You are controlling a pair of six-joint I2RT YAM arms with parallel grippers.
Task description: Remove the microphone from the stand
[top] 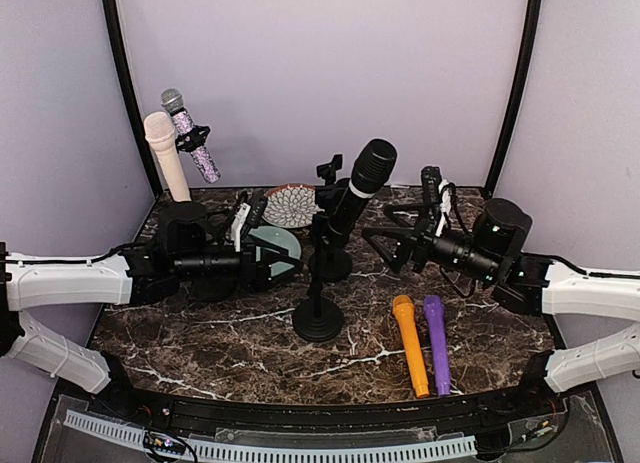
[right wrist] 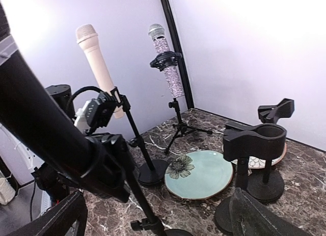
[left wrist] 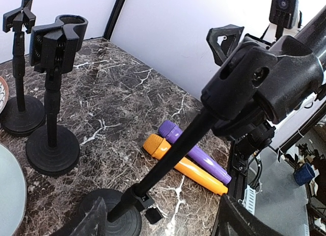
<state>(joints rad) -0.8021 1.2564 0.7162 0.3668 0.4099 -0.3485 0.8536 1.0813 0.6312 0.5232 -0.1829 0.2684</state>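
Note:
A black microphone sits tilted in the clip of the centre stand. In the left wrist view the stand's pole and clip fill the middle. In the right wrist view the microphone crosses the left side above the clip. My left gripper is open and empty, left of the pole, and the pole shows between its fingers. My right gripper is open and empty, just right of the microphone body, touching nothing; its fingers show at the frame's bottom.
An orange microphone and a purple microphone lie at front right. A pink microphone and a glittery microphone stand in stands at back left. A teal plate, a patterned plate and two empty stands are nearby.

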